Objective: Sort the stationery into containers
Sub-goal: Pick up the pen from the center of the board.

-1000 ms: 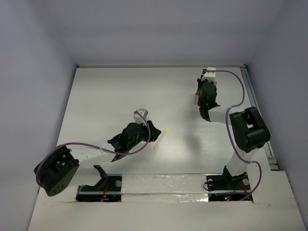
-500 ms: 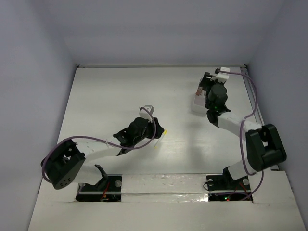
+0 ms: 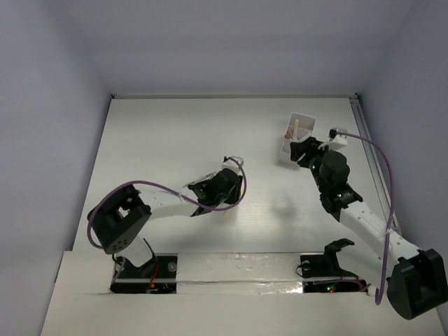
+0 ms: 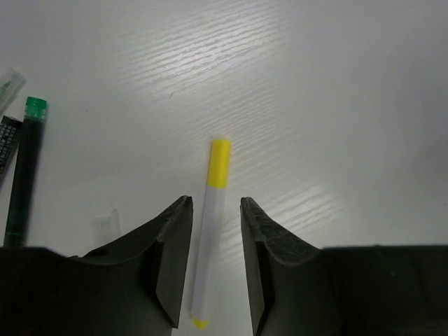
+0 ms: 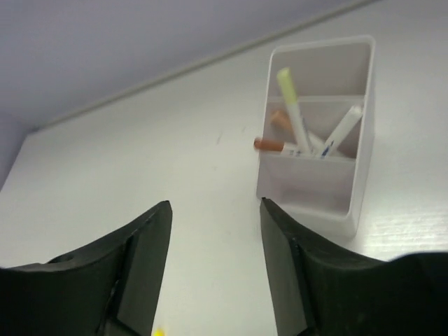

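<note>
Yellow-capped, the white marker (image 4: 208, 238) is lying between the spread jaws of the left gripper (image 4: 215, 204), cap toward 12 o'clock, and may be rolling aside if one finger is reaching it first; the right gripper (image 5: 215, 205), spread and empty, is facing the white box (image 5: 308, 185) at 1 o'clock.

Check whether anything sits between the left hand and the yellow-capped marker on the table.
Nothing visible does. The left hand is open and straddles the yellow-capped marker, which lies on bare table. The green-capped pen lies apart, off to one side.
</note>
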Robot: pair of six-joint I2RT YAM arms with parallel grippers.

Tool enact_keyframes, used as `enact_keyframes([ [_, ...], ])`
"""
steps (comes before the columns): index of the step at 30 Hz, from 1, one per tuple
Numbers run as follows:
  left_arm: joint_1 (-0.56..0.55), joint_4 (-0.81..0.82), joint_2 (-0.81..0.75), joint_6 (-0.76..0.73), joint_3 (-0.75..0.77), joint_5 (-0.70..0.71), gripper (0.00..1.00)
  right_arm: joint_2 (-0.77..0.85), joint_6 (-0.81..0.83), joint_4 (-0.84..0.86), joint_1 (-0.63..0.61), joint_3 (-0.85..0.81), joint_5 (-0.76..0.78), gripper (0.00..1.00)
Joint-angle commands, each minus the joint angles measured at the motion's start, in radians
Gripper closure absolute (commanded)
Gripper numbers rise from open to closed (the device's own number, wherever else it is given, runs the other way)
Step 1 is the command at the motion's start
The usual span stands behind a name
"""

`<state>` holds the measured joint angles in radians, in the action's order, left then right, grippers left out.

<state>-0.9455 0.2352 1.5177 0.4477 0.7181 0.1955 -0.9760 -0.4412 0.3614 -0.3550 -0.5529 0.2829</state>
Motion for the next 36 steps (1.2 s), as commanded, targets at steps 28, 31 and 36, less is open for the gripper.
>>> enact_keyframes([
  [28,-0.076,-0.226,0.201,-0.033,0.228,0.18,1.0,0.258,-0.096,-0.242,-0.016,0.053,-0.188,0.41],
  [31,-0.076,-0.189,0.155,-0.04,0.271,0.141,1.0,0.293,-0.073,-0.289,-0.016,0.05,-0.156,0.41],
  [36,-0.076,-0.042,0.116,-0.041,0.377,0.079,1.0,0.332,-0.119,-0.358,-0.016,0.067,-0.08,0.86],
])
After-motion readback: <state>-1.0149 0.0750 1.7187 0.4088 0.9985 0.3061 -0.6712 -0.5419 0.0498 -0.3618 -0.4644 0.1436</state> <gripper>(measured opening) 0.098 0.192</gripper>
